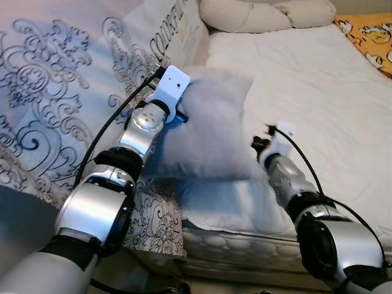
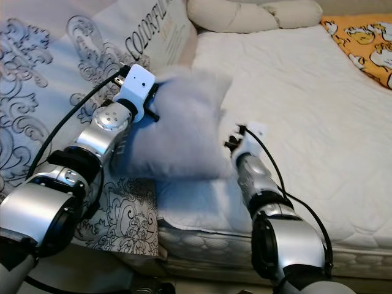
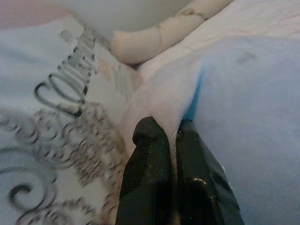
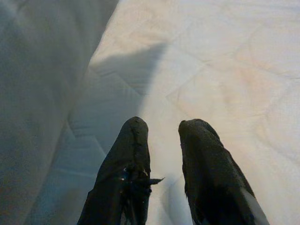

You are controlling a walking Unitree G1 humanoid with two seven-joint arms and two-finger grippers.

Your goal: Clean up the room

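A pale grey pillow (image 1: pixel 211 122) is lifted above the near left part of the white mattress (image 1: pixel 318 92). My left gripper (image 3: pixel 171 133) is shut on the pillow's left edge, and its fingers pinch the fabric (image 3: pixel 187 93). My right gripper (image 4: pixel 161 126) is just right of the pillow, low over the mattress, open with nothing between its fingers. The right wrist (image 1: pixel 278 138) is beside the pillow's lower right corner.
A patterned quilt with grey scrolls (image 1: pixel 55 92) drapes over the bed's left side. A printed pillow (image 1: pixel 174 27) and a cream bolster (image 1: pixel 257 13) lie at the head. An orange cartoon-print cloth (image 1: pixel 370 33) lies at the far right.
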